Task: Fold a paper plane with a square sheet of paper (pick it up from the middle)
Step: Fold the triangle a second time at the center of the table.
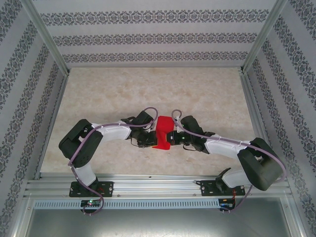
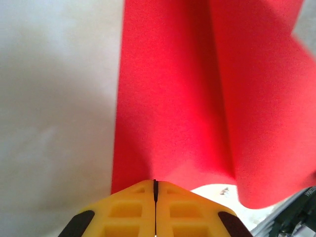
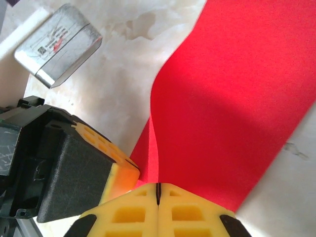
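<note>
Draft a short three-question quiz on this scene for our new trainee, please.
1. True or false: the left gripper is shut on the red sheet of paper.
2. Where is the sheet? A: lying flat, untouched; B: pinched by both grippers; C: crumpled into a ball.
3. Fill in: the right gripper has fingers coloured ___.
Key: 1 true; 2 B; 3 yellow.
</note>
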Tool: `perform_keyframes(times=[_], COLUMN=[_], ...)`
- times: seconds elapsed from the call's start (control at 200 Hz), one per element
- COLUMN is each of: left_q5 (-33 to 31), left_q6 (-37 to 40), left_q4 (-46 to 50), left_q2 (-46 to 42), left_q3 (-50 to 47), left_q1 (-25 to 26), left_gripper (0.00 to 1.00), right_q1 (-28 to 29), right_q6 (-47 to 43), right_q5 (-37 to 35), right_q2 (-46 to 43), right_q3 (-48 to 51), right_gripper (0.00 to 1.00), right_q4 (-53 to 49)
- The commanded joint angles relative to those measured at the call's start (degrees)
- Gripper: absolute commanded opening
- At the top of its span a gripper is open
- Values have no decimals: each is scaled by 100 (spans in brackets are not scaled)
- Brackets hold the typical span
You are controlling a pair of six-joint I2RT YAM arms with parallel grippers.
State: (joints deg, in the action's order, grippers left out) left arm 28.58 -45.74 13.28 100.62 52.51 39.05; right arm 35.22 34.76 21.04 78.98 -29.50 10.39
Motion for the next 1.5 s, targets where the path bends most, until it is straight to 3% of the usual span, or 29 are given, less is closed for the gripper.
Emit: perform_keyframes(times=[0.0,0.59,1.494], left_q5=[-247,-307,-309], left_q6=[-66,127,174], left_q4=[-25,148,184], left_q2=[79,164,218], left_q3=[-126,-39,-29], left_q1=[67,68,68], left_gripper=[7,8,8], right_q1=[-144,-331,-420], right_q6=[-72,-854,-1272], right_q5=[276,59,-230], right_q2=[183,524,1234], right_q3=[-109,-862,-1497], right_gripper=[5,8,9], right_q4=[-245,-1454,-2023])
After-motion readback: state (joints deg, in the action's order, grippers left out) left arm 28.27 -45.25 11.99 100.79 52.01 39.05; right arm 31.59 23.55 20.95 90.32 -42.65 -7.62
